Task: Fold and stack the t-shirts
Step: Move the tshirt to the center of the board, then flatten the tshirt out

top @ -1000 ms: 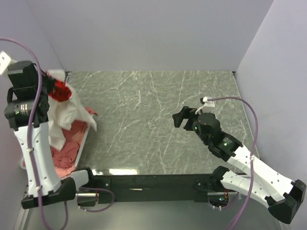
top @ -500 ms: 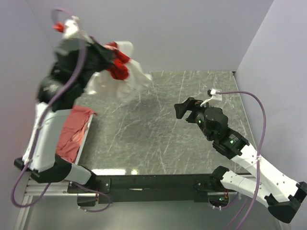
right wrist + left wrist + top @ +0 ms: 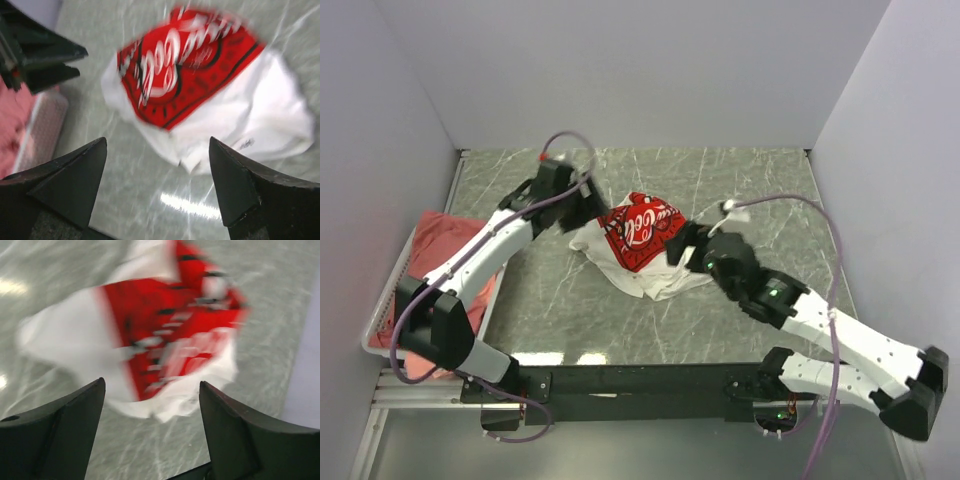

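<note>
A white t-shirt [image 3: 642, 243] with a red white-lettered chest print lies crumpled in the middle of the table, print side up. My left gripper [image 3: 586, 208] hovers just left of it, open and empty; in the left wrist view the shirt [image 3: 165, 335] lies blurred beyond the spread gripper [image 3: 152, 385]. My right gripper [image 3: 680, 246] is at the shirt's right edge, open and empty. In the right wrist view, the shirt [image 3: 260, 115] is ahead of the gripper [image 3: 157, 141]. Salmon-pink t-shirts [image 3: 432, 248] lie piled in the basket at the left.
The white wire basket [image 3: 372, 336] stands along the table's left edge and shows in the right wrist view [image 3: 42, 120] behind the left gripper [image 3: 47, 60]. Pale walls enclose the table at the back and both sides. A black rail runs along the near edge.
The left arm swung the white t-shirt from above the basket to the table's middle and let go of it; its jaws opened. The right gripper moved only slightly.
</note>
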{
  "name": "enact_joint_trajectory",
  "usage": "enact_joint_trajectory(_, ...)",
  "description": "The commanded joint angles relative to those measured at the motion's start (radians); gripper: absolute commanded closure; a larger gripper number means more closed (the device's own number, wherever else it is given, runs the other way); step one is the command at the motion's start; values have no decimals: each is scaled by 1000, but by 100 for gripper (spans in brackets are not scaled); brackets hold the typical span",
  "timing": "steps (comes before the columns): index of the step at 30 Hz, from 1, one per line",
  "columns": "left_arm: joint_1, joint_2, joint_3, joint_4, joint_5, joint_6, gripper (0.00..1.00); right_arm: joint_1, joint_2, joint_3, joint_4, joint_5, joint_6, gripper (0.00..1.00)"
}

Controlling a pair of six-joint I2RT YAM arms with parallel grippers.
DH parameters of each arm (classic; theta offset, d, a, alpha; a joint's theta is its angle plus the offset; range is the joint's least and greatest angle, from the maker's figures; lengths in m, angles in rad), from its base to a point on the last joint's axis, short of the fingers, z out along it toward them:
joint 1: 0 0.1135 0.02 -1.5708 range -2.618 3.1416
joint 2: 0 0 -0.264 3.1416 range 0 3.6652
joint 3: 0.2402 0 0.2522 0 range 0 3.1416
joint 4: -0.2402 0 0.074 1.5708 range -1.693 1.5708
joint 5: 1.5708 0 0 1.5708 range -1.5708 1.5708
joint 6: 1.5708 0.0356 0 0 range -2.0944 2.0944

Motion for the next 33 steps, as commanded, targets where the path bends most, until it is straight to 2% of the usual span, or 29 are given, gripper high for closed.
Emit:
enact_joint_trajectory(1, 150, -158, -227, 139, 137, -84, 20, 132, 61, -60, -14, 72, 122, 12)
enact_joint_trajectory(3, 202, -245, -360, 151, 82, -88, 21, 178, 121, -87, -9, 91, 191, 15)
enact_joint_trajectory(5, 214, -293, -424, 154, 45, -110, 23, 212, 195, -112, 18, 80, 238, 19)
enact_joint_trajectory(9, 222, -291, -547, 218, 31, -160, 29, 238, 351, -77, 92, 66, 248, 27)
enact_joint_trajectory(13, 224, -197, -536, 245, 57, -167, 35, 240, 489, 3, 117, 42, 214, 30)
enact_joint_trajectory(18, 224, -135, -509, 277, 47, -175, 36, 240, 633, 73, 172, -3, 209, 39)
enact_joint_trajectory(25, 222, -52, -472, 295, 54, -189, 33, 237, 814, 182, 137, 15, 197, 39)
enact_joint_trajectory(27, 222, -46, -459, 292, 47, -187, 28, 228, 840, 205, 117, 23, 197, 38)
enact_joint_trajectory(33, 222, -26, -444, 284, 25, -175, 26, 185, 908, 218, 115, 28, 183, 34)
